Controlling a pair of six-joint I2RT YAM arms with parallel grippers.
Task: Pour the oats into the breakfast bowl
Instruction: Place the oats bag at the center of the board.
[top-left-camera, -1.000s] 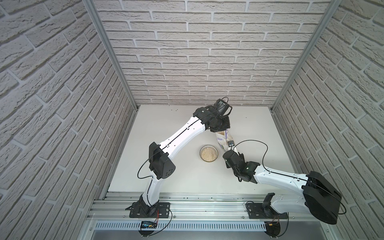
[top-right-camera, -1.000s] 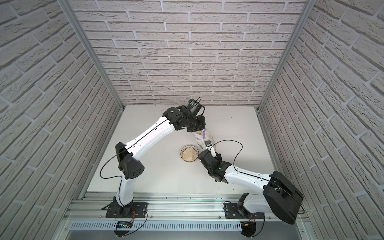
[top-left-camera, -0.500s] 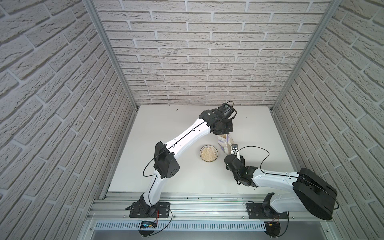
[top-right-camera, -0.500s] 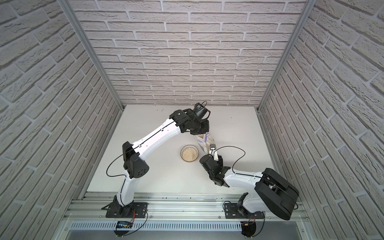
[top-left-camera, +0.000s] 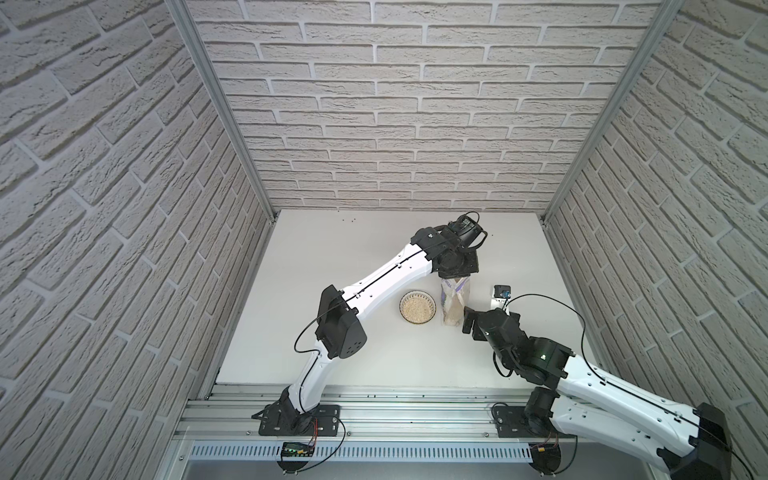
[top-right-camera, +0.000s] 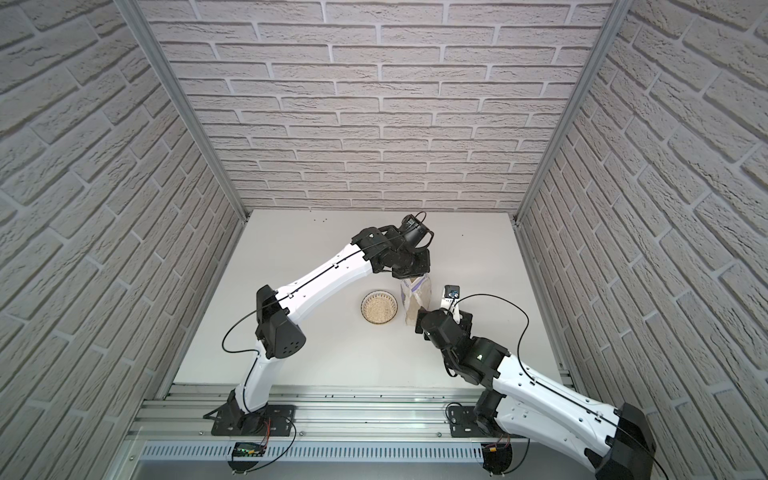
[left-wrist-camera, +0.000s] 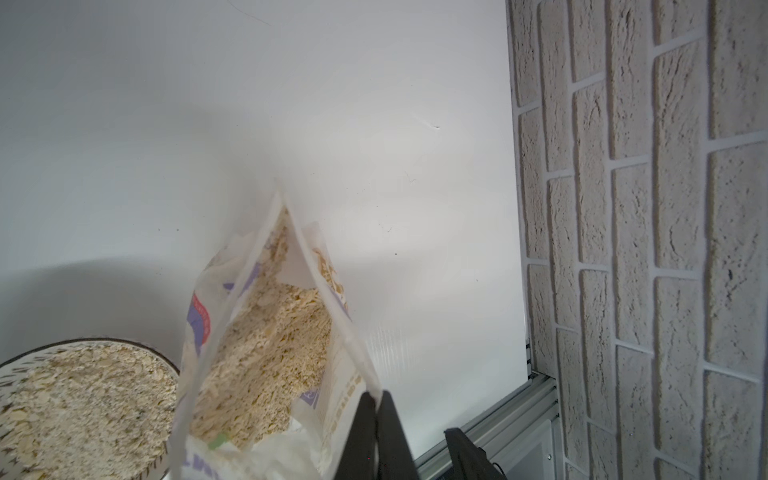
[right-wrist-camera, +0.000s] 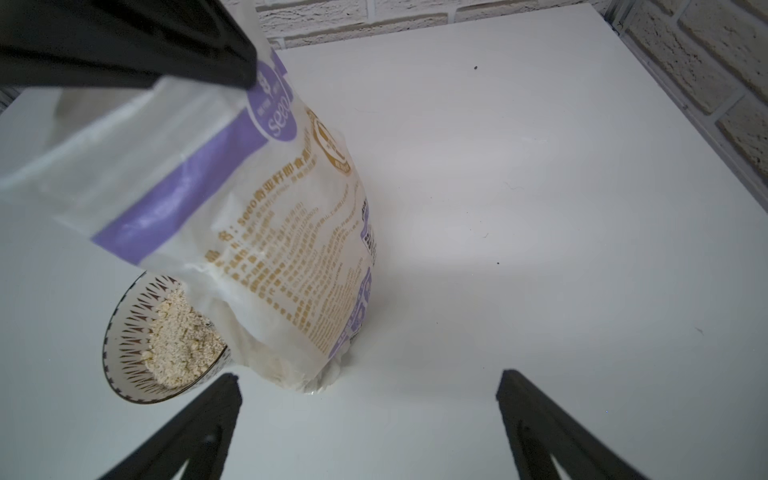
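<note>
White flat surface (top-left-camera: 374, 353) carries everything, and the two arms have changed place on it since one second ago. The left arm has swung the soft clear-and-white plastic bag of oats (top-left-camera: 454, 305) away from the bowl and stood it upright, its bottom now resting on the surface just beside the bowl. The right pincer (right-wrist-camera: 368, 432) has let go: before it was closed at the lower part of the bag, now its two black fingers stand wide apart with nothing between them, a little back from the bag. The left pincer (left-wrist-camera: 376, 432) has its fingers pressed together on the top edge of the bag, so the bag hangs partly from it.

I judge that the pouring itself is finished and only the release of the bag remains.

The bag has purple bands and golden print, and pale beige flakes fill its lower half; its mouth is open in the left wrist view. The small round white breakfast bowl (top-left-camera: 418, 306) with dark radial lattice and dark rim is partly filled with beige oats (right-wrist-camera: 178, 336), well below the rim.
</note>
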